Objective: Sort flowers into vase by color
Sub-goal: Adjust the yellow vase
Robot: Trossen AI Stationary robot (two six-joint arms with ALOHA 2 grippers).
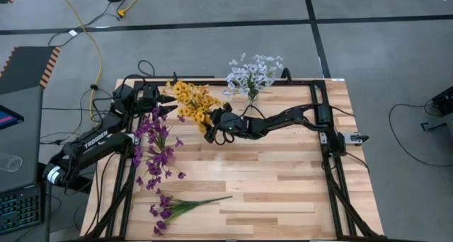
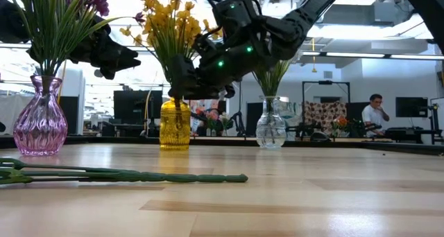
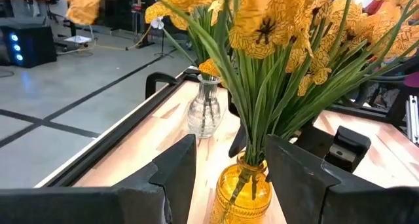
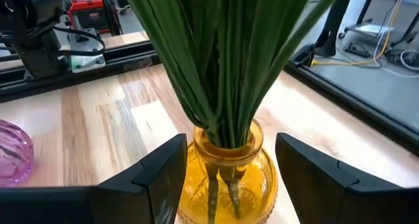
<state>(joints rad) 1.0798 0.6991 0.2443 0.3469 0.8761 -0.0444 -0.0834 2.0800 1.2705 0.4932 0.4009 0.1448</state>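
Note:
Yellow flowers (image 1: 195,104) stand with their stems in a yellow glass vase (image 2: 175,126). Purple flowers (image 1: 156,146) fill a purple vase (image 2: 40,126), and white flowers (image 1: 253,76) a clear vase (image 2: 270,126). One loose purple spray (image 1: 180,208) lies flat on the table near the front edge. My right gripper (image 4: 230,139) hangs open just above the yellow vase (image 4: 226,178), a finger on either side of the green stems (image 4: 222,60), touching nothing. My left gripper (image 3: 230,142) is open and empty, level, at the yellow bunch's left side (image 1: 168,104).
The three vases stand in a slanting row from the table's left side toward the far edge. A black frame rail (image 1: 325,122) runs along the table's sides. The wooden middle and right of the table (image 1: 283,178) are bare. A person (image 2: 376,112) sits in the room beyond.

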